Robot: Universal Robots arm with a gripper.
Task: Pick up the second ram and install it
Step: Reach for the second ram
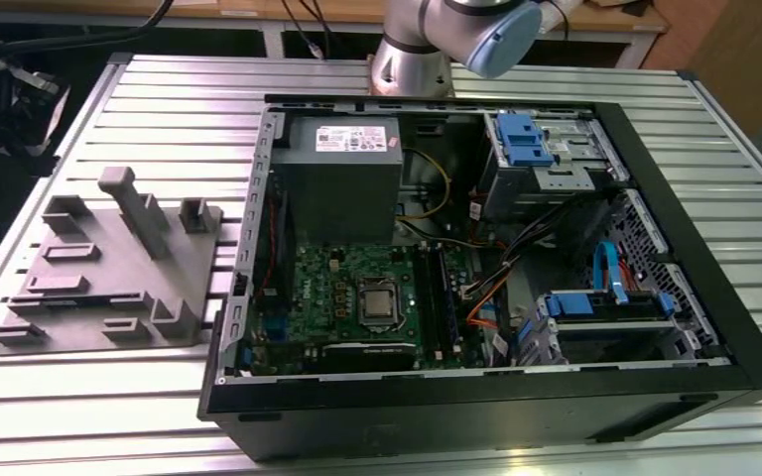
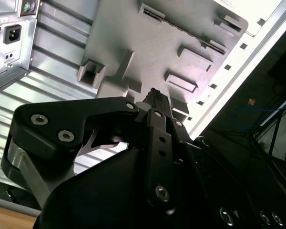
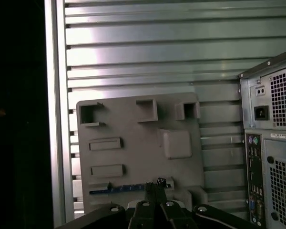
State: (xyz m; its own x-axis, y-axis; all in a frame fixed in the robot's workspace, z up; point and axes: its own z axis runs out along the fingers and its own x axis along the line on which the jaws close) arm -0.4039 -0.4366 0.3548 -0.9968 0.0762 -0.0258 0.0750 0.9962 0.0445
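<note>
Nothing is done yet: the second ram lies slotted in the grey holder tray, at 9 o'clock of the open computer case, while the gripper hovers over it, jaws clenched on nothing, with pickup and installing both outstanding.

You see a ribbed table of bare, softly shining metal; the fixture on it looks like matt grey plastic; the gripper is matt black with bright screw heads; the case is dull black.
</note>
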